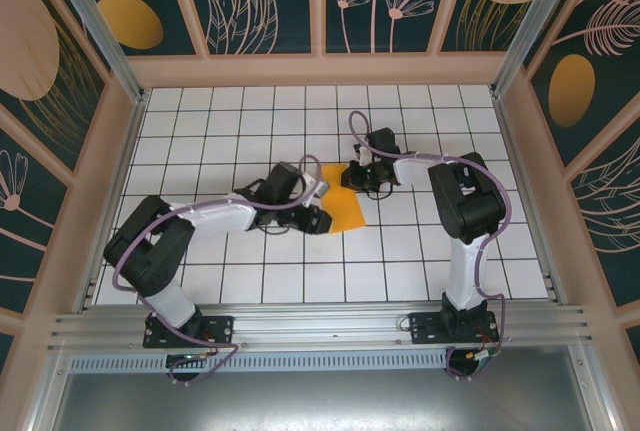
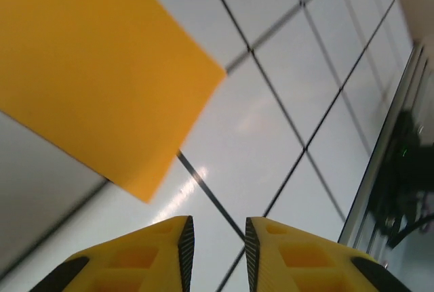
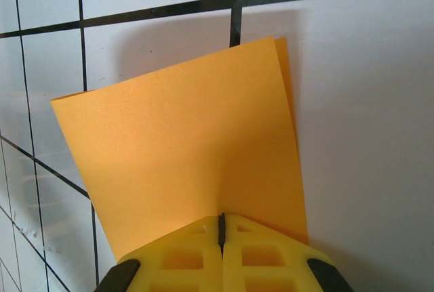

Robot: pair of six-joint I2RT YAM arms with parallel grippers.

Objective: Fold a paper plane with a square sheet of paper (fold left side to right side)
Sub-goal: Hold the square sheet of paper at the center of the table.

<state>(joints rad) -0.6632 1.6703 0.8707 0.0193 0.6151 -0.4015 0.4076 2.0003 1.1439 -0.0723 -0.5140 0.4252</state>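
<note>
The square sheet of paper point(image 1: 345, 209) lies on the white tiled table, bright orange and doubled over, narrower than it is long. In the right wrist view the sheet of paper point(image 3: 183, 150) shows two layers, the lower edge peeking out on the right. My right gripper point(image 3: 221, 221) is shut on its far edge; from above, the right gripper point(image 1: 352, 179) sits at the sheet's far end. My left gripper point(image 2: 219, 234) is open over bare tile with nothing between its fingers, the sheet of paper point(image 2: 95, 68) just ahead on the left. Seen from above, the left gripper point(image 1: 322, 219) is at the sheet's left edge.
The tiled table point(image 1: 250, 121) is ringed by low beige walls with decorated panels above. An aluminium rail point(image 1: 320, 323) runs along the near edge by the arm bases. The right arm's cable point(image 1: 356, 131) loops above its wrist.
</note>
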